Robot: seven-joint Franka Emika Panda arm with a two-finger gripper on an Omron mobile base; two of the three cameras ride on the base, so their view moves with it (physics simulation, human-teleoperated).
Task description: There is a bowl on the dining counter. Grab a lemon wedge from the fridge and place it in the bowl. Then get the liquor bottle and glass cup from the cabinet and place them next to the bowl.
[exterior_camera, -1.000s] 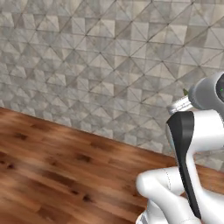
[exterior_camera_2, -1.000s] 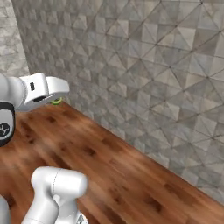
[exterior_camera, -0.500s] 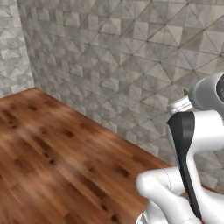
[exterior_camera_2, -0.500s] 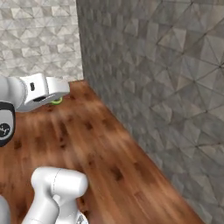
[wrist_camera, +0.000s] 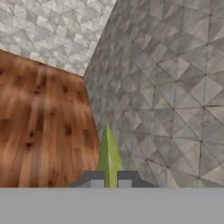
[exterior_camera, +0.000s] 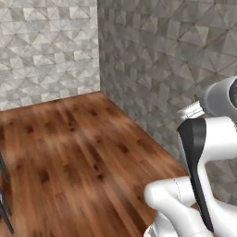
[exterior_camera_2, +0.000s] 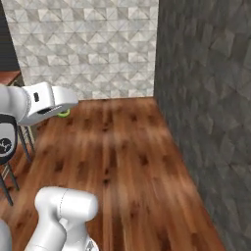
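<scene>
My gripper [wrist_camera: 110, 181] is shut on a yellow-green lemon wedge [wrist_camera: 109, 151], which sticks up as a thin sliver between the two dark fingertips in the hand view. In the right base view the wedge [exterior_camera_2: 64, 113] peeks out as a green patch under the white hand at the left, held high above the floor. A speck of the same green [exterior_camera: 196, 97] shows beside the hand in the left base view. The bowl, fridge, liquor bottle, glass cup and cabinet are out of view.
Reddish-brown wood floor [exterior_camera_2: 122, 157] runs to a corner where a pale tiled wall [exterior_camera_2: 88, 44] meets a darker tiled wall [exterior_camera_2: 211, 98]. Thin dark chair or stool legs [exterior_camera_2: 10, 171] stand at the left edge, also seen as legs [exterior_camera: 3, 203].
The whole picture has swung in both base views, so the camera has turned with the base and the wall corner has come into sight. The hand still holds the wedge the same way.
</scene>
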